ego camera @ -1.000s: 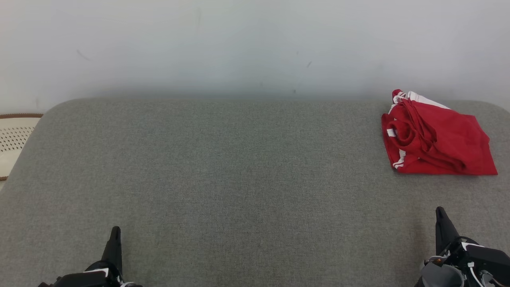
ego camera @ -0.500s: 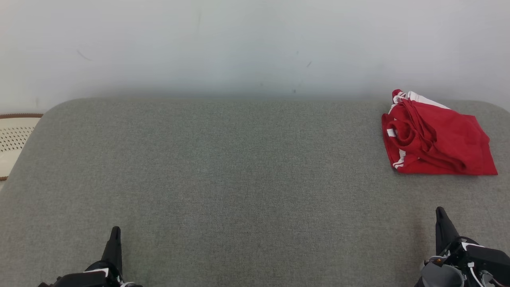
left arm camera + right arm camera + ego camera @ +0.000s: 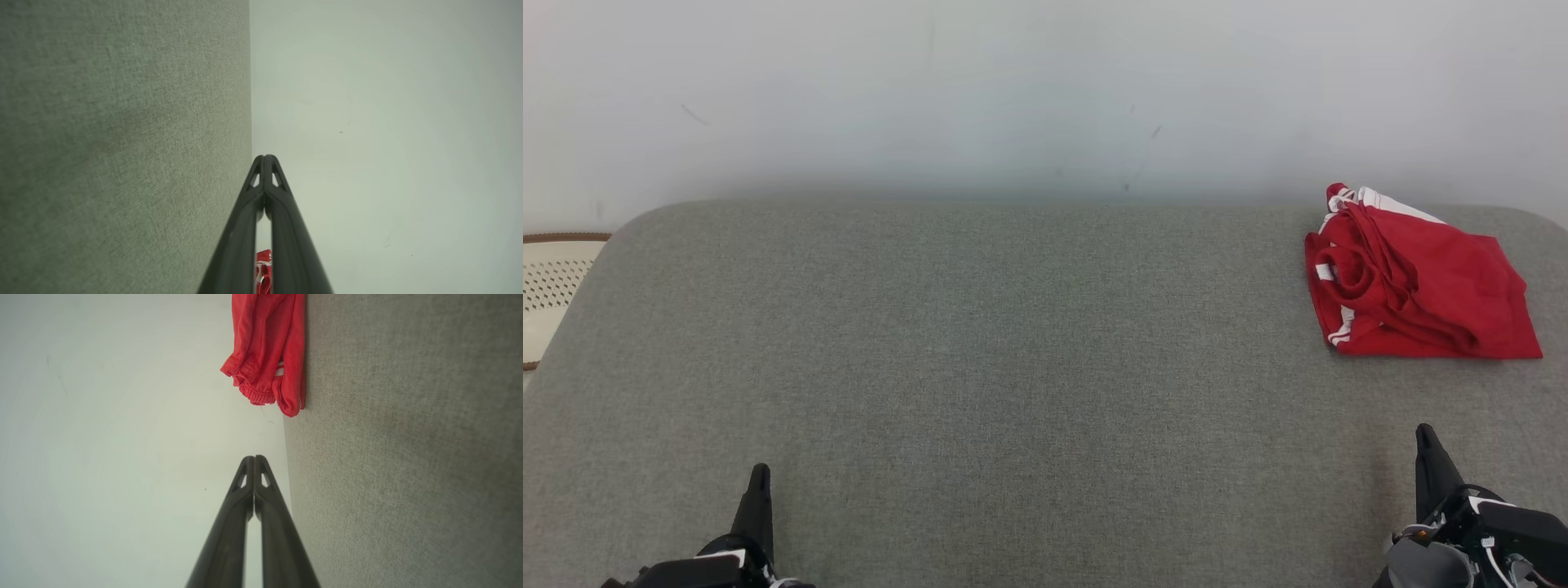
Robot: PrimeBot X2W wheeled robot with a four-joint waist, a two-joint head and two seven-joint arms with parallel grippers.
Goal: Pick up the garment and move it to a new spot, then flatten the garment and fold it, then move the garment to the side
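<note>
I am holding my left gripper (image 3: 759, 472) at the near left of the grey padded surface (image 3: 1013, 367), its two dark fingers pointing away from me and pressing together, so the jaws are standing closed on nothing. My right gripper (image 3: 1423, 431) is sitting at the near right in the same way, with its fingers meeting at the tips and its jaws closed and gripping nothing. The red garment (image 3: 1413, 282) is lying at the far right of the surface, close to the back edge by the pale wall (image 3: 1013, 82). It is lying well apart from both grippers, nearer the right one. It is resting as a compact folded bundle, with white stripes showing along its left edge and at its far corner, and a gathered red band curling on top toward the left. In my right wrist view the garment is showing ahead of the closed fingertips, lying on the grey fabric with a gathered hem at its near end. In my left wrist view a sliver of red is peeking through the slot between my fingers lower down. A cream perforated object (image 3: 551, 286) with a brown rim is sitting just off the left edge of the surface
</note>
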